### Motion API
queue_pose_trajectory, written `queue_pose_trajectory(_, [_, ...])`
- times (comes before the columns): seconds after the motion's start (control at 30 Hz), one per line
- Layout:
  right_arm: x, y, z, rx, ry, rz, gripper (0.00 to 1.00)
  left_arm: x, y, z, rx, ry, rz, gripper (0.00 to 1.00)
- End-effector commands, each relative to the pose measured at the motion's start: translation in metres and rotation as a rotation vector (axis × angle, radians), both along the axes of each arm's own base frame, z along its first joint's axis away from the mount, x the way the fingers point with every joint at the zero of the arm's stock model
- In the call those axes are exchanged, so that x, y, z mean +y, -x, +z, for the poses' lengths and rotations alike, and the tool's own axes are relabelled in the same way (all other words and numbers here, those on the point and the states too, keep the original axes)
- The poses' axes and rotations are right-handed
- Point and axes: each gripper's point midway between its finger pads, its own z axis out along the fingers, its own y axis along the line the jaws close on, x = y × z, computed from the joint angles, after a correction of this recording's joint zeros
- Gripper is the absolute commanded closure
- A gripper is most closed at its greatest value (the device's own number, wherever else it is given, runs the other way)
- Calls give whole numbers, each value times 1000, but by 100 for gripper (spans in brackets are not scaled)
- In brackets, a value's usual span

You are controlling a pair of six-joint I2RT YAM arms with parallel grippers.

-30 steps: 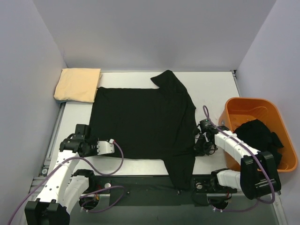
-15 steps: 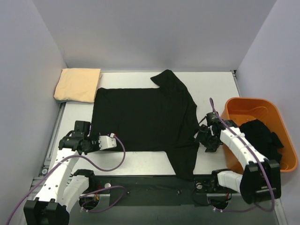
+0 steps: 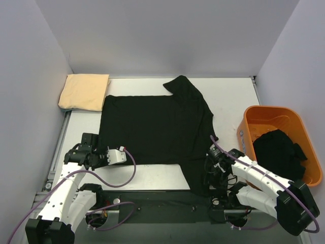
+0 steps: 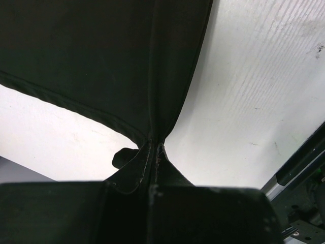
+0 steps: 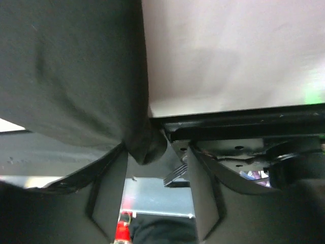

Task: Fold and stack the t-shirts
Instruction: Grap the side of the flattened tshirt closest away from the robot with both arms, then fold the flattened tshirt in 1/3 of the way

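Note:
A black t-shirt lies spread flat in the middle of the white table. One sleeve hangs over the front edge. My left gripper is shut on the shirt's near left hem corner. The left wrist view shows the cloth pinched between the closed jaws. My right gripper is open at the front edge beside the hanging sleeve. In the right wrist view a fold of the shirt droops against the left finger of the open gripper. A folded pale yellow-tan t-shirt lies at the back left.
An orange plastic bin stands at the right with another black t-shirt inside. The table's black front rail runs just by my right gripper. Grey walls close in the left, back and right sides.
My right arm has swung from the shirt's right edge near the bin down to the front edge by the hanging sleeve. The left gripper has hardly moved.

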Motion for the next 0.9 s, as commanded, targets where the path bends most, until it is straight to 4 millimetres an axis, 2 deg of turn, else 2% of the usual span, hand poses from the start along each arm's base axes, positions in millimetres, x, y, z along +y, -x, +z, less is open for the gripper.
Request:
queue_pose_trajectory(0.0, [24, 13, -7, 47, -135, -79, 67, 2, 4, 2, 15, -3, 28, 100])
queue_pose_trajectory(0.17, [30, -4, -1, -37, -189, -109, 100, 3, 0, 4, 11, 1, 78, 100])
queue_pose_trajectory(0.27, [33, -14, 16, -73, -233, -129, 100, 4, -7, 8, 15, 4, 111, 100])
queue_pose_trajectory(0.33, [34, -20, 39, -101, -248, -123, 100, 5, -14, 14, 12, 2, 133, 100])
queue_pose_trajectory(0.37, [33, -14, 54, -89, -250, -109, 100, 6, -18, 21, 4, -5, 136, 100])
queue_pose_trajectory(0.4, [35, -7, 63, -79, -262, -83, 100, 8, -14, 21, 31, -16, 135, 100])
queue_pose_trajectory(0.43, [29, 7, 73, -56, -254, -81, 100, 10, -13, 25, 32, -35, 121, 100])
queue_pose_trajectory(0.5, [26, 30, 83, -39, -274, -104, 100, 12, 1, 23, 79, -52, 81, 100])
queue_pose_trajectory(0.57, [27, 43, 87, -21, -318, -169, 100, 12, 14, 19, 106, -54, 50, 100])
queue_pose_trajectory(0.67, [21, 54, 83, 14, -305, -150, 100, 12, 23, 17, 114, -65, 11, 100])
queue_pose_trajectory(0.77, [29, 47, 89, 36, -311, -60, 100, 13, 30, 16, 152, -74, -21, 100])
queue_pose_trajectory(0.83, [32, 29, 103, -7, -299, 11, 100, 14, 31, 15, 167, -84, -26, 100])
queue_pose_trajectory(0.87, [32, 14, 116, -57, -286, 27, 100, 14, 24, 14, 147, -86, -28, 100])
